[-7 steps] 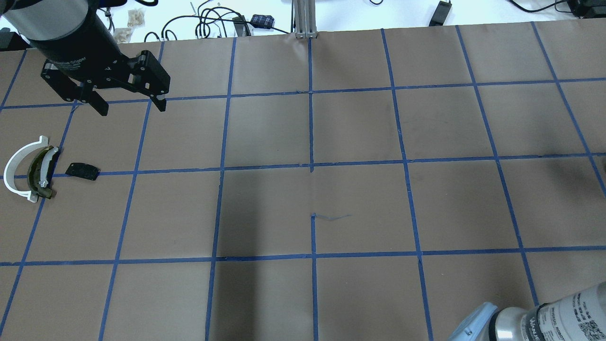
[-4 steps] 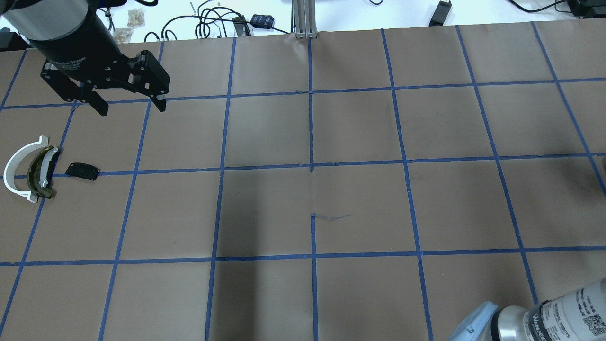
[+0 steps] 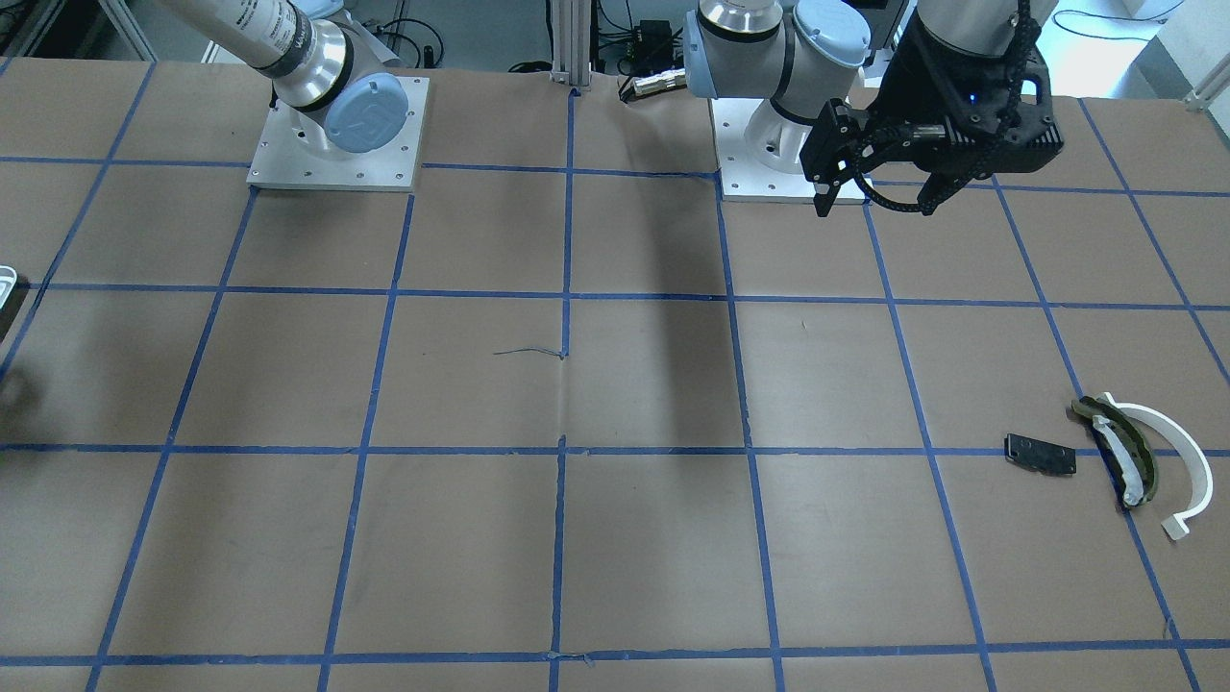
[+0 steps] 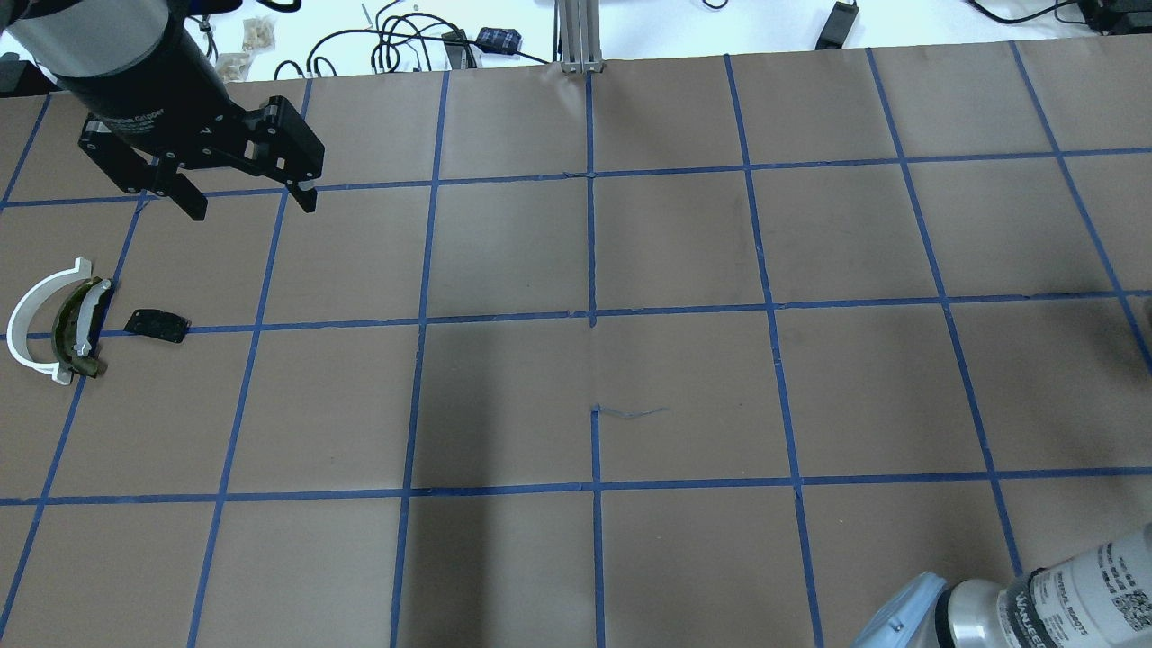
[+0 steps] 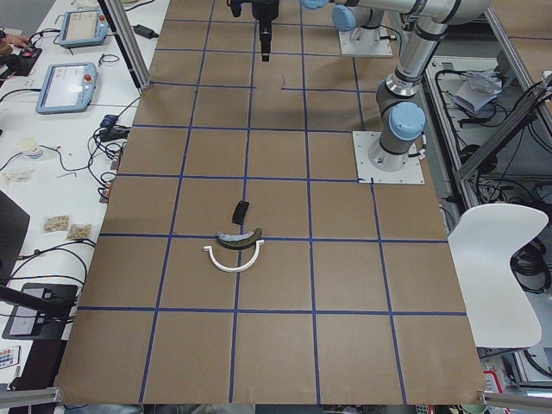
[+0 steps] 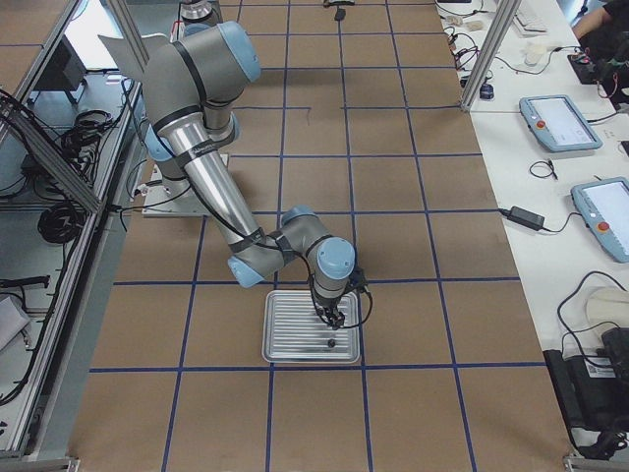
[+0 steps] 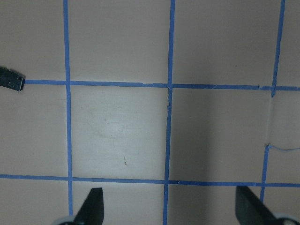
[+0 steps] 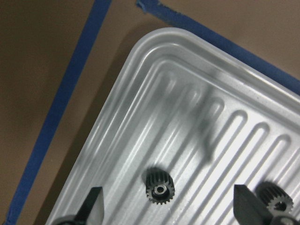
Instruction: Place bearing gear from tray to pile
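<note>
The tray (image 8: 154,93) is a silver ribbed sheet that holds two small dark bearing gears, one (image 8: 158,189) between my right fingers' line and one (image 8: 276,201) by the right fingertip. My right gripper (image 8: 169,206) is open and hovers just above the tray (image 6: 280,339). The pile lies at the table's left end: a white arc (image 4: 31,319), an olive curved piece (image 4: 76,328) and a black plate (image 4: 157,324). My left gripper (image 4: 250,205) is open and empty, held high beyond the pile.
The table is brown paper with a blue tape grid (image 4: 591,315). A metal post (image 4: 576,36) and cables stand at its far edge. Both arm bases (image 3: 336,135) sit at the robot's side. A sliver of the tray (image 3: 5,281) shows at the front view's left edge.
The right arm's segment at the lower right of the overhead view has shifted slightly up. The left gripper and the pile have stayed put.
</note>
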{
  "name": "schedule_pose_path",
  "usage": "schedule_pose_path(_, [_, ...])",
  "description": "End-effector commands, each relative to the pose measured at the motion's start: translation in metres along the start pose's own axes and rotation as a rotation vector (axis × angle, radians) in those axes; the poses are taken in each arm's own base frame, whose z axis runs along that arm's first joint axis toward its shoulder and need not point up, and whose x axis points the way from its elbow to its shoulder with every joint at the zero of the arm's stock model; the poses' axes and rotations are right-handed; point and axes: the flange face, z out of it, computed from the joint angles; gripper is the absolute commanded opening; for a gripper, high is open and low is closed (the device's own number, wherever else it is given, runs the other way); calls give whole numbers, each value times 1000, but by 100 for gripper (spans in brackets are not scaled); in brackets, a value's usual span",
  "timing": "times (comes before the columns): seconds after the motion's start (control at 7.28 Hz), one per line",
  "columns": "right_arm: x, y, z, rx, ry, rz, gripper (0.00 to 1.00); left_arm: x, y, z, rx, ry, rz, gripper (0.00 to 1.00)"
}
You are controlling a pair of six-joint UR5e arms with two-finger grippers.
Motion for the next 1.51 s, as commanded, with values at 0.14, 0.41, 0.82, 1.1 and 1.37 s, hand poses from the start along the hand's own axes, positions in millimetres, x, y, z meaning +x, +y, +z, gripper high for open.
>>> schedule_pose_path(0.14, [-2, 10, 10, 0, -19, 16, 89, 1, -1, 2, -3, 2, -2, 100])
schedule_pose_path(0.41, [-3, 11, 11, -2, -22, 19, 66, 1, -1, 2, -4, 2, -2, 100])
schedule_pose_path(0.82, [-3, 11, 14, -4, -26, 23, 23, 1, -1, 2, -4, 2, -2, 100])
schedule_pose_path(1.1, [0, 11, 9, -3, -17, 25, 8, 1, -1, 2, -3, 2, -2, 100])
schedule_pose_path(1.37, [7, 11, -18, 3, 23, 37, 7, 1, -1, 2, -3, 2, -4, 100])
